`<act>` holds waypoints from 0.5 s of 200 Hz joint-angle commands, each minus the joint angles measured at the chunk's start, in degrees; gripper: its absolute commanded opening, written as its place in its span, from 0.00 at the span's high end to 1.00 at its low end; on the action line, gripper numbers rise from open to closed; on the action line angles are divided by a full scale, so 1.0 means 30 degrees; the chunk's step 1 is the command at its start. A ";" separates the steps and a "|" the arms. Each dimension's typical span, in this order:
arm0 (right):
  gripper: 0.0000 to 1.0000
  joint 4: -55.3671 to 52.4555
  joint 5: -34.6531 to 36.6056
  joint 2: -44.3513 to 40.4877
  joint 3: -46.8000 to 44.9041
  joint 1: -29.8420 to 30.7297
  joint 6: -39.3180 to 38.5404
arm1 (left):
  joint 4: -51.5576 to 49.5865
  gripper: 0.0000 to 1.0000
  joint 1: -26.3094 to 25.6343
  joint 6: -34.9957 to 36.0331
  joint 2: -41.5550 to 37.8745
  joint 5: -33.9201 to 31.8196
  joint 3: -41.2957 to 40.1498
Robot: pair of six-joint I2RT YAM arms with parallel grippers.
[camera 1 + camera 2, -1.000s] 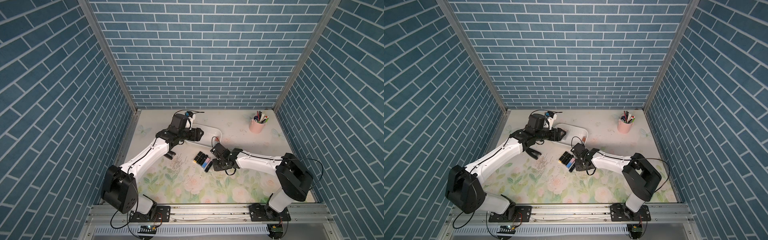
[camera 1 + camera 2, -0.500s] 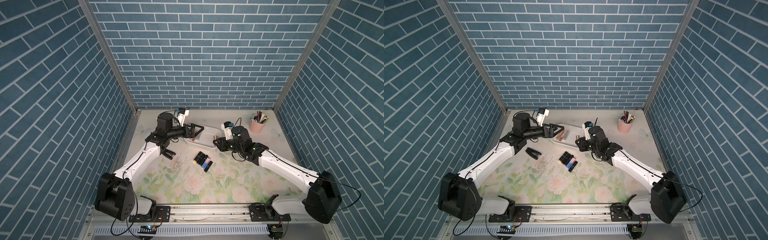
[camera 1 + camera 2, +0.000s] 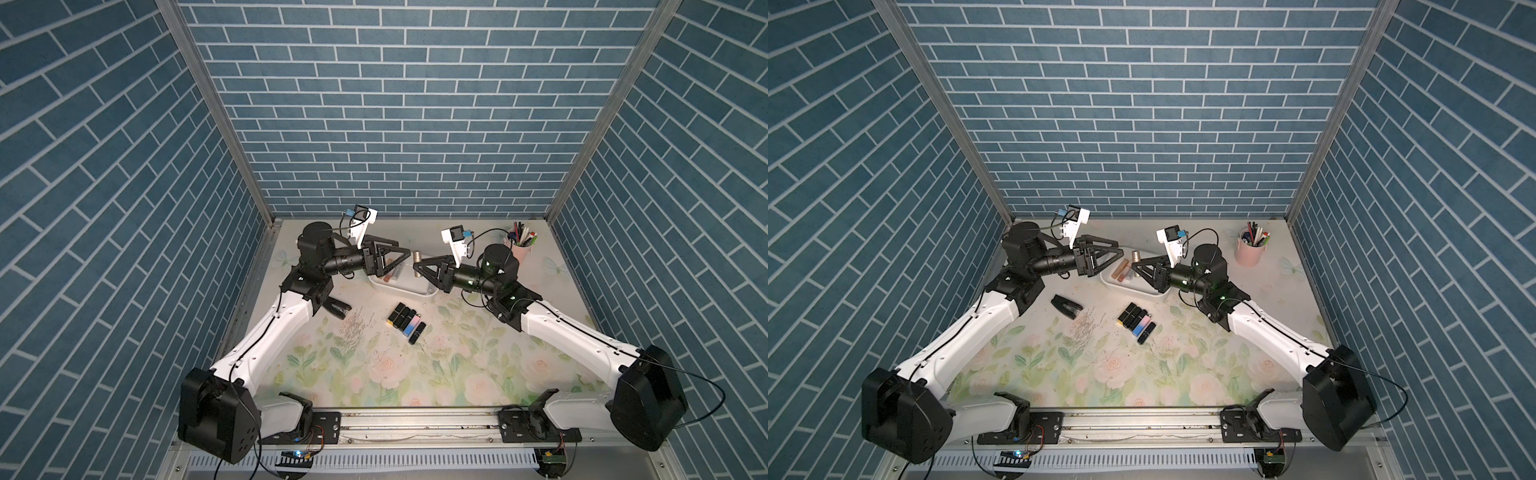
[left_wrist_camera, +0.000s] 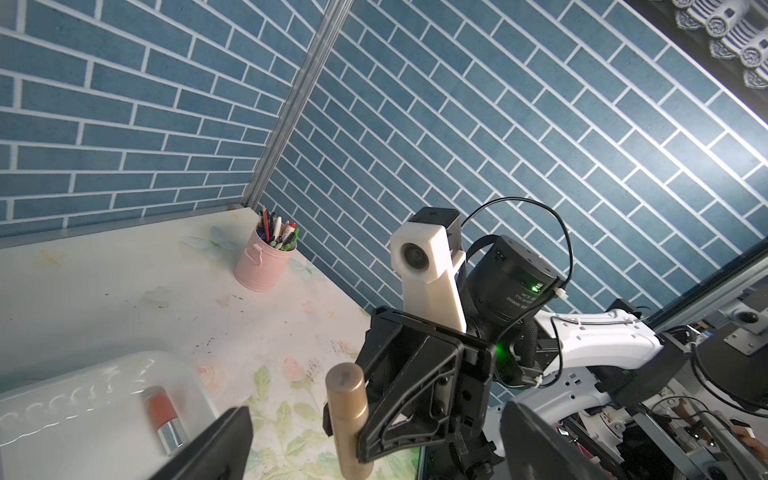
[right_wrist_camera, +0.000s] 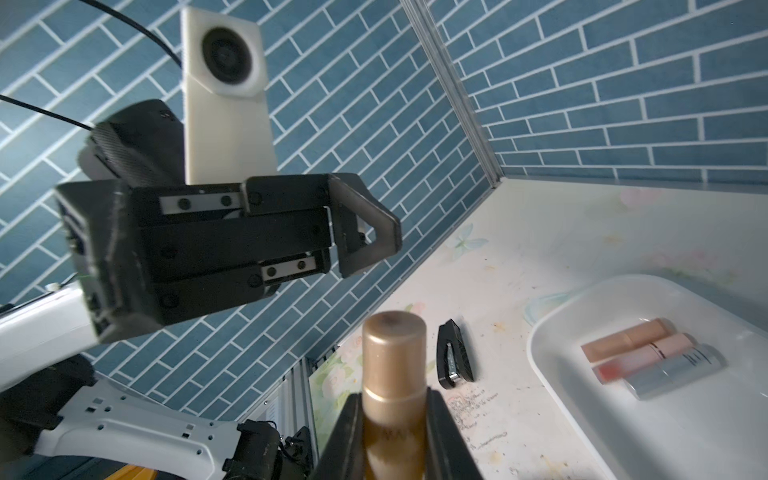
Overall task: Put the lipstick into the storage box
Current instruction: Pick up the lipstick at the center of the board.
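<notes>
A gold lipstick [image 5: 394, 365] stands upright between the fingers of my right gripper [image 5: 395, 419], which is shut on its lower half. In both top views it hangs above the white storage box [image 3: 415, 291], lipstick [image 3: 1136, 254] in gripper [image 3: 1136, 269]. My left gripper [image 3: 402, 251] faces it from the left, open and holding nothing, its fingers [image 4: 216, 449] wide apart, their tips just short of the gold lipstick [image 4: 347, 415]. Four lipsticks [image 5: 648, 353] lie in the box [image 5: 540, 332]. Several more lipsticks [image 3: 1138, 322] lie in a row on the mat.
A black stapler [image 3: 1066, 306] lies on the mat left of the row, with a scatter of staples [image 3: 1084, 328] beside it. A pink pen cup [image 3: 1250, 251] stands at the back right. Brick-pattern walls close three sides.
My right gripper has risen from the row on the mat to above the box, carrying the gold lipstick. My left gripper has opened wide and risen above the box's left end.
</notes>
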 commanded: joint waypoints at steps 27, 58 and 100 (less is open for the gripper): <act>0.88 0.3504 -0.1560 -0.0669 -0.0373 -0.0045 0.1348 | 0.1091 0.08 -0.0340 -0.0492 -0.0022 0.0575 0.0049; 0.88 0.3662 -0.1866 -0.0753 -0.0450 0.0001 0.1492 | 0.1317 0.16 -0.1080 -0.0529 0.0439 0.0320 0.0308; 0.88 0.3765 -0.1950 -0.1006 -0.0704 0.0006 0.1478 | 0.1394 0.25 -0.1708 -0.0577 0.1019 0.0049 0.0638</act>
